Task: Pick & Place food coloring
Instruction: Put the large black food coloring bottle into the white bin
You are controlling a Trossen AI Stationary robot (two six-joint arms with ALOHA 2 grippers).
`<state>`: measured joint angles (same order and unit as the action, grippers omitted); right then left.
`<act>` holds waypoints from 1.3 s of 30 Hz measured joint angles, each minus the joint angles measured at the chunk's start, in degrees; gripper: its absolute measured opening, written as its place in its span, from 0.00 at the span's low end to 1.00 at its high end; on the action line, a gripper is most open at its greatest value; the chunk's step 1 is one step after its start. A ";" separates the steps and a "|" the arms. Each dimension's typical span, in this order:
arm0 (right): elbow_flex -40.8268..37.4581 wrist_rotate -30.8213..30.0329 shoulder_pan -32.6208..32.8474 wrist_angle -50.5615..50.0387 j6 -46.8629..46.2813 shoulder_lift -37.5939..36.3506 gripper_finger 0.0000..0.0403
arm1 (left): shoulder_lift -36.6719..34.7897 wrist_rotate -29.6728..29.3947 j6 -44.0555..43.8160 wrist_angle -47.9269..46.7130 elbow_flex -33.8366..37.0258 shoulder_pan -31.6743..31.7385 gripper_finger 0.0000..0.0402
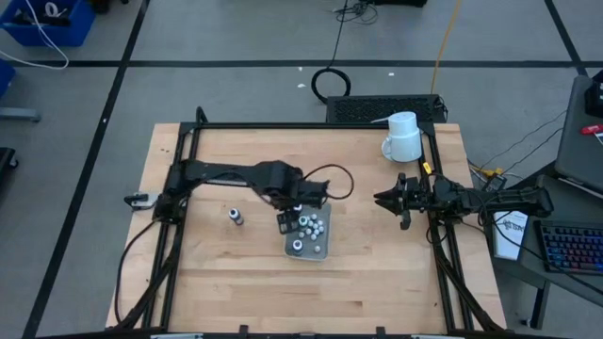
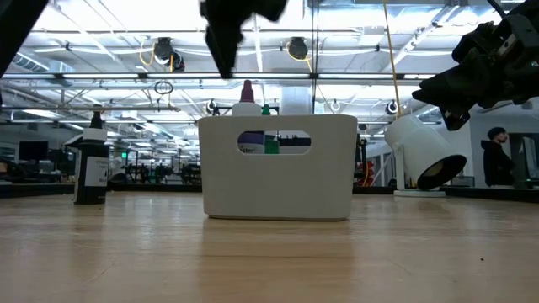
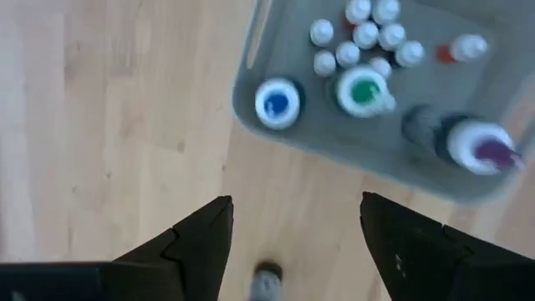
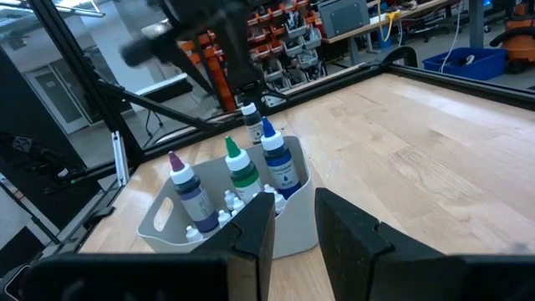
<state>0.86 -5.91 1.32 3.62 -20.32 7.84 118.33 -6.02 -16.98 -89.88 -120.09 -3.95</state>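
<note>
Wooden table (image 1: 377, 282): a white lamp-like cylinder on a stand sits near its far right corner, with the open end tilted down. Off the table: a black perforated panel (image 1: 377, 109) just beyond the far edge, a coiled black cable (image 1: 330, 85) on the floor behind it, a blue bin (image 1: 47, 21) at far left. A keyboard (image 1: 573, 248) and a printed sheet (image 1: 510, 233) lie to the right; one person (image 2: 497, 156) stands in the background.
</note>
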 joint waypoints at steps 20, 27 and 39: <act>0.00 0.00 0.01 -0.01 -0.01 0.04 0.19 | -27.63 -7.45 -34.57 4.96 35.18 -8.77 0.57; -0.02 0.00 0.02 -0.01 0.00 0.04 0.19 | -28.15 -5.89 -37.23 6.00 43.23 -5.86 0.57; -0.01 0.00 0.01 -0.01 -0.01 0.04 0.19 | -28.16 -1.31 -37.38 13.33 52.18 -4.39 0.57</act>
<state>0.85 -5.91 1.34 3.60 -20.33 7.88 90.17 -7.32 -54.36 -76.55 -67.92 -8.34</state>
